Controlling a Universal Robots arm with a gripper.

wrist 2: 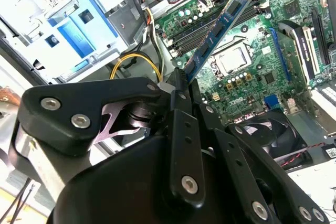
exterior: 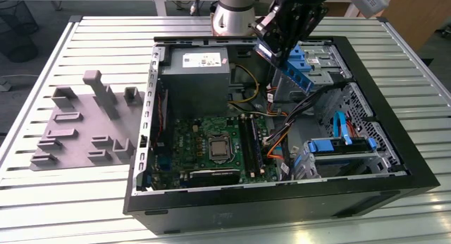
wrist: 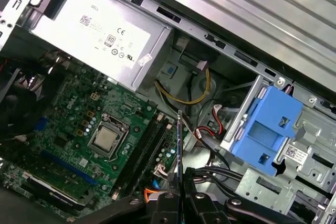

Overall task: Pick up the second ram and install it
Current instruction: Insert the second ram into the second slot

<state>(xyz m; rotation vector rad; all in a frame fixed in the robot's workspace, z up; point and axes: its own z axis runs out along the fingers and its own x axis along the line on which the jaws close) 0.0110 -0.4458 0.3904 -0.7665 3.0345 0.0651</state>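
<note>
The second ram (exterior: 285, 64), a thin blue-green stick with black chips, hangs tilted above the open computer case, over its back right part. My gripper (exterior: 271, 39) is shut on the middle part of it. In the second wrist view the stick (wrist 2: 218, 30) runs out from the fingers (wrist 2: 177, 85) over the green motherboard (wrist 2: 252, 77). Edge-on in the first wrist view, the ram (wrist: 180, 150) stands above the gripper (wrist: 180, 199), next to the long black memory slots (wrist: 140, 153). The same slots (exterior: 251, 143) lie right of the processor socket (exterior: 219, 148) in the exterior view.
The black case wall (exterior: 394, 122) rings the work area. Inside are a grey power supply (exterior: 194, 77), coloured cables (exterior: 278, 138) and blue drive caddies (exterior: 338, 146). A grey fixture plate with slotted blocks (exterior: 84, 128) sits on the slatted table at the exterior view's left.
</note>
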